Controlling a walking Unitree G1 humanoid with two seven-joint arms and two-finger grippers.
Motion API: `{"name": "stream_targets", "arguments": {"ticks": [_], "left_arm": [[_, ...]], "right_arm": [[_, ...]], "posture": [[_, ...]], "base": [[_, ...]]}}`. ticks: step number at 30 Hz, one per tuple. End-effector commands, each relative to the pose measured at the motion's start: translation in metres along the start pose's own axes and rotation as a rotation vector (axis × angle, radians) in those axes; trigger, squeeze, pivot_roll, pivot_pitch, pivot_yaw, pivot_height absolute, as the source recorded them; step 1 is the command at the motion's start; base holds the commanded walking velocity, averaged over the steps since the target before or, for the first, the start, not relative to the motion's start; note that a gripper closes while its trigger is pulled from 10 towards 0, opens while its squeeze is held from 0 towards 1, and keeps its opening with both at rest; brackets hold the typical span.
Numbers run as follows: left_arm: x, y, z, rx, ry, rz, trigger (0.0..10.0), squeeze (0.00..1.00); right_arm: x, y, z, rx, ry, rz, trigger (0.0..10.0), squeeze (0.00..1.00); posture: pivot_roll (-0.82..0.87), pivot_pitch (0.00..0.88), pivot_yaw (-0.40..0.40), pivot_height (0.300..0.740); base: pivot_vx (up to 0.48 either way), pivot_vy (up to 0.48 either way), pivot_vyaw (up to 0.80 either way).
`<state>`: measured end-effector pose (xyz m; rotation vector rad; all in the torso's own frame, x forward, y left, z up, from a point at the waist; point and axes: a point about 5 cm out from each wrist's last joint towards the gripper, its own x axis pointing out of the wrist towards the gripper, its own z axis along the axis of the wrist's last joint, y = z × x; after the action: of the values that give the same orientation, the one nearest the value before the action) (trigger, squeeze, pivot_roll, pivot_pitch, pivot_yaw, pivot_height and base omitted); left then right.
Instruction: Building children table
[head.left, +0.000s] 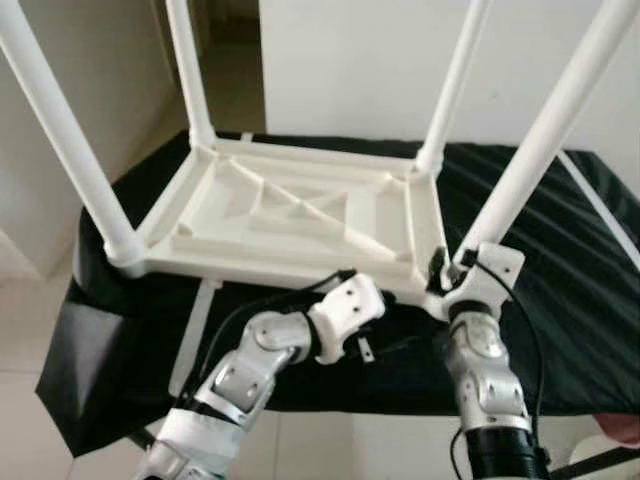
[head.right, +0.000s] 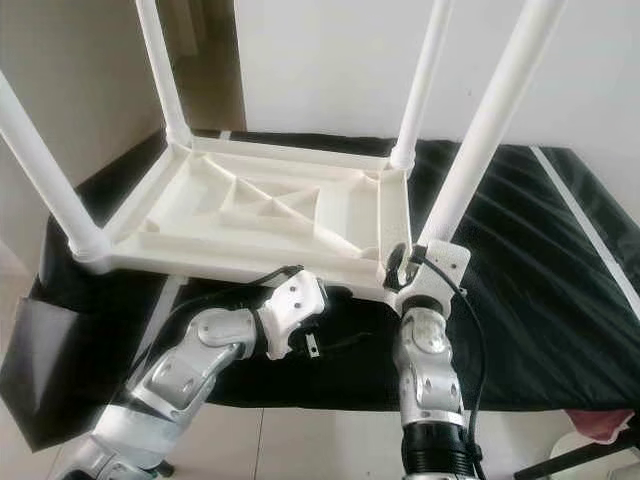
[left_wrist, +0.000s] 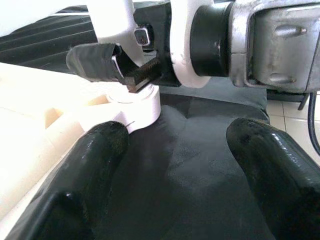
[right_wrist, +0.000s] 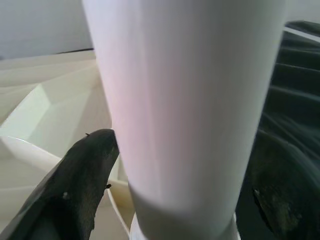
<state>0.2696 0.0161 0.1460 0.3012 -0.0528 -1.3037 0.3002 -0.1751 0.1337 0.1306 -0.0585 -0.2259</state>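
A white children's table (head.left: 290, 215) lies upside down on a black cloth (head.left: 560, 300), with all of its legs pointing up. My right gripper (head.left: 453, 268) is open around the near right leg (head.left: 545, 130) just above its corner socket (left_wrist: 140, 105). In the right wrist view its black fingers (right_wrist: 80, 180) flank the leg (right_wrist: 185, 100). My left gripper (left_wrist: 180, 170) is open just over the cloth beside the table's near edge. It points at that same corner and holds nothing between its fingers (left_wrist: 85, 185).
The cloth-covered platform ends close in front of me, with pale floor tiles (head.left: 330, 450) below. A thin white strip (head.left: 600, 205) lies on the cloth at right, and another (head.left: 195, 330) hangs at the near left. A white wall stands behind.
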Motion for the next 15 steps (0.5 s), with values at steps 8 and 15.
{"name": "stream_targets", "arguments": {"ticks": [8, 15], "left_arm": [[0.001, 0.002, -0.001, 0.006, 0.005, 0.014, 10.0, 0.00], [0.001, 0.003, 0.000, 0.012, 0.006, 0.005, 10.0, 0.00]], "right_arm": [[0.009, -0.039, 0.010, -0.092, -0.037, 0.231, 10.0, 1.00], [0.009, -0.045, 0.008, -0.168, 0.028, 0.453, 10.0, 0.69]], "posture": [[0.03, 0.000, -0.030, 0.740], [0.02, 0.000, -0.017, 0.740]], "base": [[0.000, 0.000, 0.00], [0.000, 0.000, 0.00]]}}
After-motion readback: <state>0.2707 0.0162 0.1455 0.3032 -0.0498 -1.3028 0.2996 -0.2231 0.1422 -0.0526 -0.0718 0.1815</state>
